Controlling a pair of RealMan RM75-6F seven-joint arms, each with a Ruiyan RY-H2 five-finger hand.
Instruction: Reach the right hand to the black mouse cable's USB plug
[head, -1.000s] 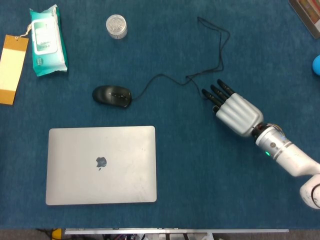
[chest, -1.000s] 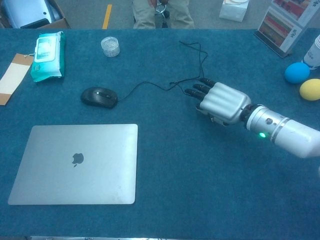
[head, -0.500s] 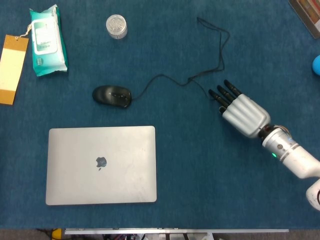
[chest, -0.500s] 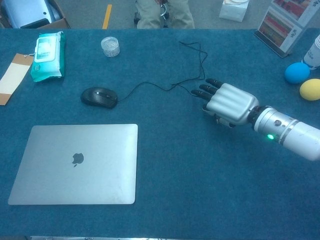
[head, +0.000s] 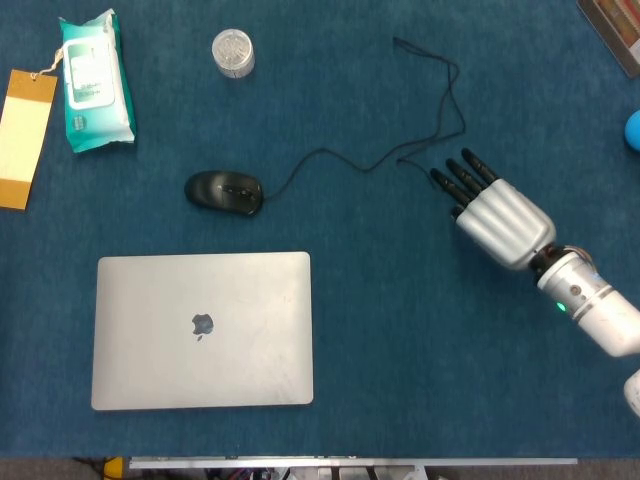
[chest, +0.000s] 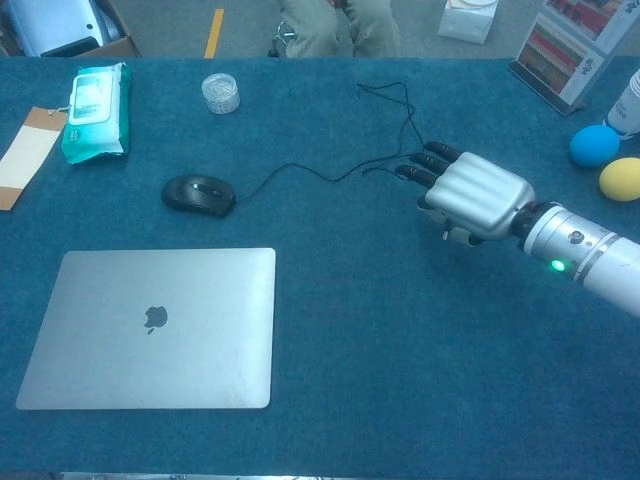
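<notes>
The right robot hand (head: 490, 215) is lying low over the blue worktop (head: 400, 380), palm down, its dark fingertips (chest: 425, 165) stretched out side by side and holding the plug end of the mouse cable. Over the last second it has been sliding away from the black mouse (head: 225, 191), so the wrist is now sitting further from the mouse than before. The nearest bend of the black mouse cable (head: 330, 155) has been shifting along with it: the kink beside the fingertips is now lying further from the mouse, which suggests the fingers are dragging the cord. The USB plug (head: 398, 41) seems to be at the free end of the cable, on the side of the hand toward the mouse and at the fingertips; it is too small to make out clearly. So the reach is finished, and the hand is carrying the plug end away from the mouse. The left robot hand is not showing in either view. The closed silver laptop (head: 203, 329) is sitting just beside the mouse, undisturbed.
</notes>
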